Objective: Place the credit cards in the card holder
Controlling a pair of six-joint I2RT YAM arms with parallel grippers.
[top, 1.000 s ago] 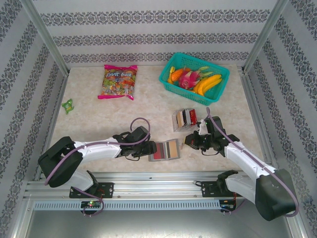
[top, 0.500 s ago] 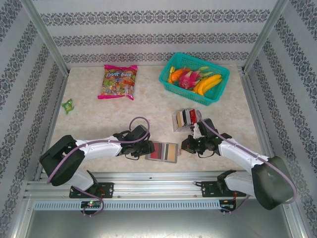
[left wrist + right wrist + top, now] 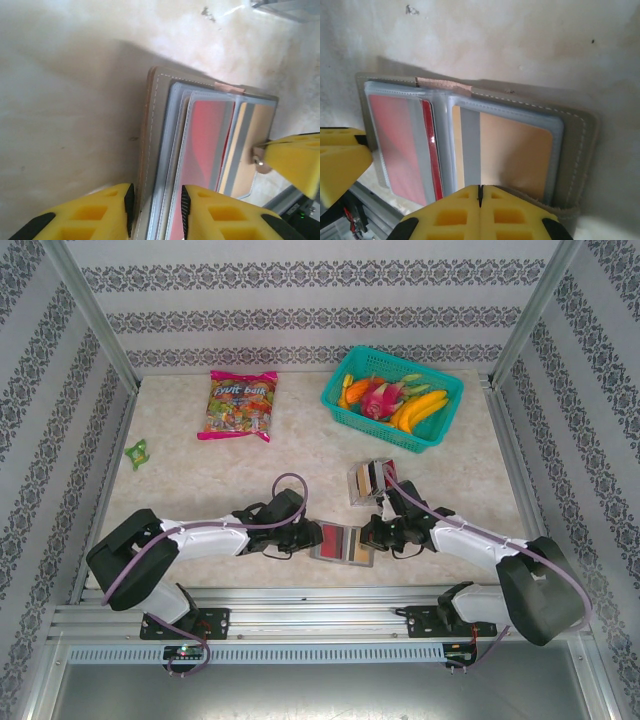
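Two tools: left tool (image 3: 310, 537) part open around card holder (image 3: 342, 543) edge — right tool (image 3: 370, 535) closed, opposite edge.
Loose credit cards (image 3: 366, 480): just beyond right tool — nearer that arm.

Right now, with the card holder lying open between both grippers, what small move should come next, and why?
Probably close the left gripper onto the cover edge of the card holder: its jaws straddle that edge, the shut right gripper sits at the opposite edge, and the credit cards lie stacked farther back, needing a steadied holder.
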